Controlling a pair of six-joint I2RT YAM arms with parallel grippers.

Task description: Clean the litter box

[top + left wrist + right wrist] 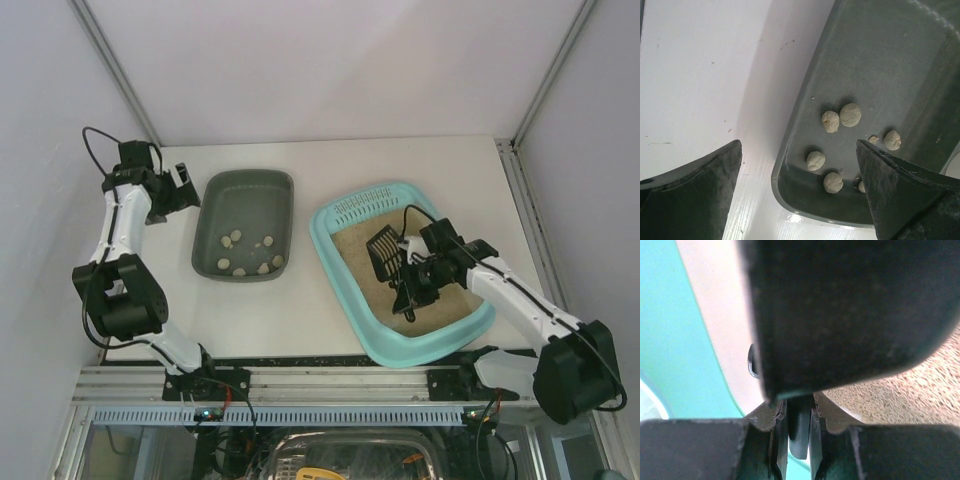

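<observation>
The turquoise litter box (pixel 420 348) lies right of centre, its slotted grille (pixel 365 207) at the far end and tan litter (pixel 445 305) inside. A black slotted scoop (pixel 383 250) rests low over the litter, and my right gripper (pixel 409 293) is shut on its handle. In the right wrist view the handle (pixel 799 437) sits pinched between the fingers, the dark scoop (pixel 850 315) fills the top, and litter (pixel 915 390) shows at right. My left gripper (pixel 186 190) hangs open and holds nothing, beside the left rim of the grey tray (pixel 250 198).
The dark grey tray (pixel 880 60) holds several pale round clumps (pixel 850 115) near its closer end. White walls and metal posts close in the table at the back and sides. The arm bases stand on a rail along the near edge.
</observation>
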